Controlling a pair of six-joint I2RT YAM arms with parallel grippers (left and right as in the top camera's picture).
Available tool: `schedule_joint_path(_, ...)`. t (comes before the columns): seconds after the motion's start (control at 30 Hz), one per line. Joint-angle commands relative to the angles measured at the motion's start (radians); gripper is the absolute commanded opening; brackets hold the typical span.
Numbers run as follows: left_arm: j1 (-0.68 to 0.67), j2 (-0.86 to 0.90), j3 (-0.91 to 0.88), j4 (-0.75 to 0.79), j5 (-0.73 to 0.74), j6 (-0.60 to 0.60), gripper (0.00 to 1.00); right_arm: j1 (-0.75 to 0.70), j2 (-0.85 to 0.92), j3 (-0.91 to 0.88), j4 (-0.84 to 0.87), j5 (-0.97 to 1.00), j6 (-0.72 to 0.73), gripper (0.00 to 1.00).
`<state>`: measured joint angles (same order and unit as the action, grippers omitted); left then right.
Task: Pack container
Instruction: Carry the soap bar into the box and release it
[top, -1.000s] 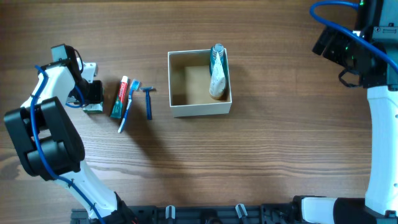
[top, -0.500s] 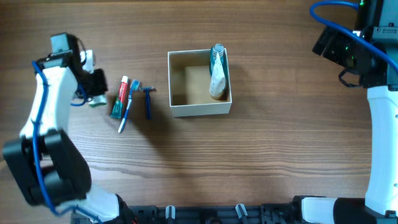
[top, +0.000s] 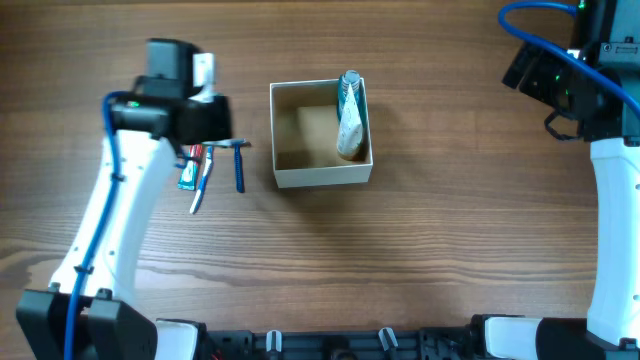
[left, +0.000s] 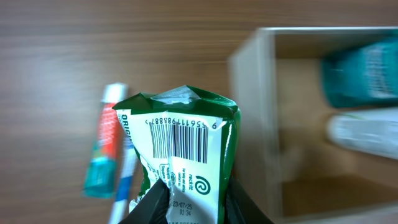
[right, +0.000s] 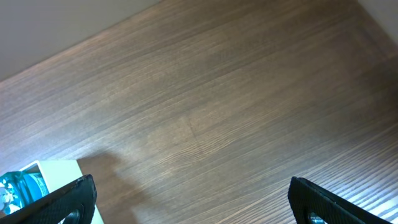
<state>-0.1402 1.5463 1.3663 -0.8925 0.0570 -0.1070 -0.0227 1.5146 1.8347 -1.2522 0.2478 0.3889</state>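
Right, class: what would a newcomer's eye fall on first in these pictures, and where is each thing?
The green packet fills the left wrist view, clamped in the left gripper. In the overhead view, the white container sits mid-table with a bottle along its right wall, and a razor lies just left of it.

Matt brown wood grain across table (top: 450, 220). Smooth white cardboard on outer walls of container (top: 322, 178), dull tan board inside. Glossy, crinkled green film with white printed panel on packet (left: 186, 149). Shiny red-and-teal plastic on toothpaste tube (left: 102, 155); blue plastic on razor (top: 239, 170).
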Motion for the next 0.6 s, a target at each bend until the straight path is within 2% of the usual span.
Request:
schedule_joint_path(0.0,-0.121,-0.02,0.023,0.054,0.033,-0.127,0.26,0.0,0.005,0.003,0.003,0.007,0.005,1.0)
schedule_joint_path(0.3,-0.235,0.016,0.023,0.205,0.029,-0.311,0.29,0.0,0.005,0.003,0.003,0.007,0.005,1.0)
schedule_joint_path(0.57,-0.29,0.184,0.022,0.304,0.058,-0.32,0.29,0.0,0.005,0.003,0.003,0.007,0.006,1.0)
